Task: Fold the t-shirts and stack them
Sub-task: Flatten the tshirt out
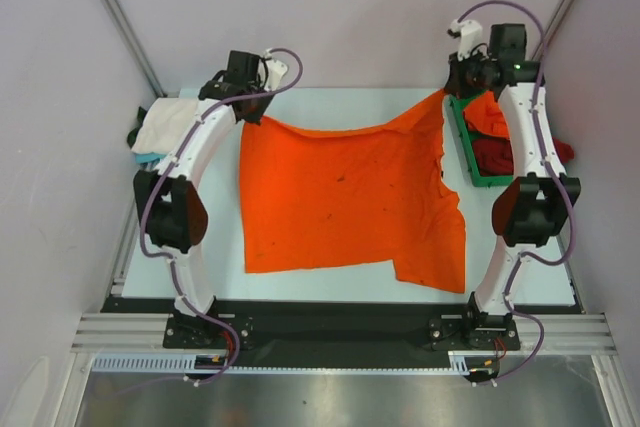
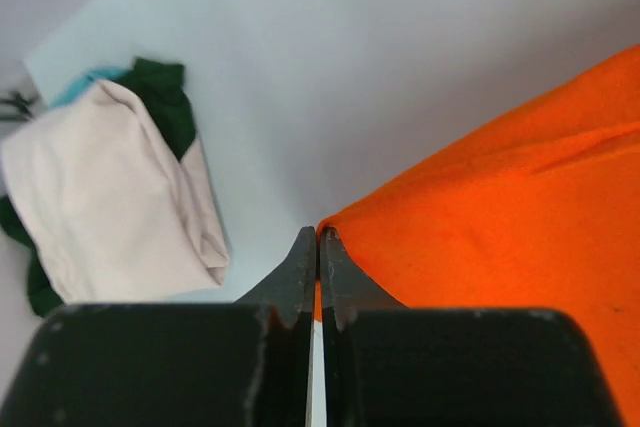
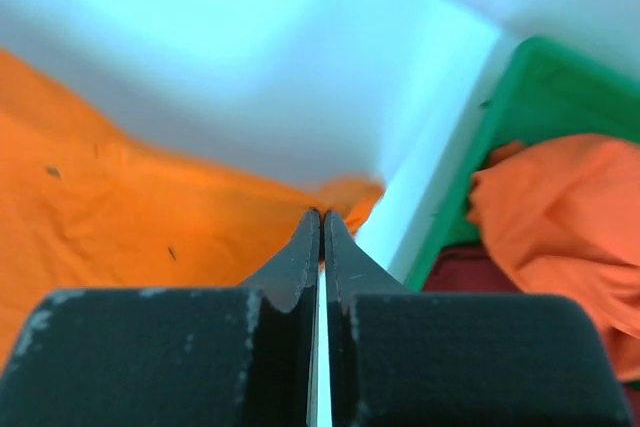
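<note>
Here the green bin [image 1: 463,144] holds crumpled t-shirts [image 1: 487,112].

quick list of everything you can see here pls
spread t-shirt: 1, orange, over the table's middle
folded shirt: 1, white, far left corner
dark green and teal cloth: beneath the folded shirt, count unclear
bin: 1, green, right side
crumpled shirt: 1, orange, in the bin
dark red shirt: 1, in the bin
table: 1, pale blue
left jaws: black, shut on the spread t-shirt's far left corner
right jaws: black, shut on its far right corner
</note>
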Motion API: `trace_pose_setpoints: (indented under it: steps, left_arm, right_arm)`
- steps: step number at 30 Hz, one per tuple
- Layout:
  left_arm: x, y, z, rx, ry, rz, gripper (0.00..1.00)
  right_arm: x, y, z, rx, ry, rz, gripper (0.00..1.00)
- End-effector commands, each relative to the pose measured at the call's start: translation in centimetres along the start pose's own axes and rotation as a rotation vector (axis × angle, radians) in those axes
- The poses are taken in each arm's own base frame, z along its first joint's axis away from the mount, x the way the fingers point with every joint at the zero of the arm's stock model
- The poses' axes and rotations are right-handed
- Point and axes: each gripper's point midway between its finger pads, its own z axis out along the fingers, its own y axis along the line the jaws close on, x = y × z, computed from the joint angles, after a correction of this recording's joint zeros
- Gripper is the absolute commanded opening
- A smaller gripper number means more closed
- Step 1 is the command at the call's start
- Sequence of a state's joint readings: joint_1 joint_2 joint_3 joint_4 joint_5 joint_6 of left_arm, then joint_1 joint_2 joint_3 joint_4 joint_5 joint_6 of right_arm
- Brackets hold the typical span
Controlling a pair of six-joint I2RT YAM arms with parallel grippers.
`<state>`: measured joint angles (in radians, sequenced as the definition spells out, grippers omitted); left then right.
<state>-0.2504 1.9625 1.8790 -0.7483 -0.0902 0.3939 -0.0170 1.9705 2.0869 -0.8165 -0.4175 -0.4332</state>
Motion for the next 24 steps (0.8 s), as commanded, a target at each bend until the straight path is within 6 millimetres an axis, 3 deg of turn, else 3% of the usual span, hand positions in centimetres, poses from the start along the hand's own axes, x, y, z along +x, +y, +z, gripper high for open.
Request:
trace_pose_setpoints:
  steps: [1, 2, 4, 5, 6, 8, 9, 10, 12, 13, 15, 16, 18, 19, 20, 21, 22, 24]
  left_arm:
    - [-6.7, 1.2, -9.4, -0.053, -0.259, 0.022, 0.0]
    - [-7.3, 1.5, -11.8, -0.067, -0.299, 0.02, 0.0]
    - [-7.9, 1.6, -14.8, -0.085, -0.349, 0.026, 0.0]
    - [-7.8, 1.8, -15.8, -0.098, -0.361, 0.025, 0.01]
    - [-8.0, 2.5, -18.8, -0.128, -0.412, 0.02, 0.0]
    - [-7.6, 3.1, -21.1, -0.165, -0.441, 0.035, 0.0]
    - [-7.5, 3.6, -22.3, -0.192, -0.453, 0.041, 0.0]
    - [-7.3, 4.1, -24.8, -0.222, -0.492, 0.057, 0.0]
    - [-6.9, 4.6, -26.9, -0.257, -0.519, 0.067, 0.0]
    - [-6.6, 5.0, -29.6, -0.289, -0.564, 0.075, 0.0]
    - [-6.1, 5.4, -31.9, -0.321, -0.602, 0.076, 0.0]
    - [-5.7, 5.8, -34.5, -0.356, -0.645, 0.072, 0.01]
    - [-4.9, 5.9, -36.7, -0.382, -0.681, 0.072, 0.0]
    - [-4.6, 5.9, -37.7, -0.394, -0.7, 0.082, 0.0]
    - [-3.6, 5.8, -39.7, -0.41, -0.734, 0.081, 0.0]
    - [-3.2, 5.7, -40.5, -0.411, -0.746, 0.086, 0.0]
    - [-2.6, 5.5, -41.6, -0.415, -0.763, 0.088, 0.0]
    - [-1.3, 5.3, -43.6, -0.424, -0.793, 0.082, 0.0]
  right_arm:
    - [-6.2, 0.0, -5.8, 0.09, -0.172, -0.021, 0.0]
    - [-7.5, 0.2, -7.5, 0.109, -0.211, -0.036, 0.0]
    - [-9.0, 0.3, -9.5, 0.138, -0.253, -0.05, 0.0]
    - [-10.6, 0.5, -11.6, 0.159, -0.301, -0.067, 0.0]
    - [-11.2, 0.8, -12.8, 0.171, -0.323, -0.079, 0.0]
    - [-12.5, 1.1, -15.1, 0.197, -0.369, -0.093, 0.0]
    - [-13.4, 1.8, -17.5, 0.215, -0.412, -0.107, 0.0]
    - [-14.0, 2.2, -18.8, 0.228, -0.44, -0.113, 0.0]
    - [-15.1, 3.7, -22.9, 0.253, -0.515, -0.12, 0.0]
    - [-15.5, 4.2, -24.7, 0.272, -0.547, -0.122, 0.0]
    - [-15.7, 5.3, -27.5, 0.297, -0.591, -0.123, 0.0]
    - [-15.7, 6.5, -30.6, 0.324, -0.642, -0.133, 0.0]
    - [-15.2, 7.9, -33.5, 0.343, -0.678, -0.142, 0.0]
    - [-14.9, 9.3, -36.2, 0.359, -0.72, -0.16, 0.0]
    - [-14.6, 10.1, -37.6, 0.366, -0.737, -0.162, 0.0]
    - [-14.0, 10.7, -38.6, 0.37, -0.741, -0.158, 0.0]
    - [-13.6, 12.0, -41.1, 0.383, -0.782, -0.162, 0.0]
    - [-12.6, 13.2, -42.7, 0.386, -0.796, -0.157, 0.0]
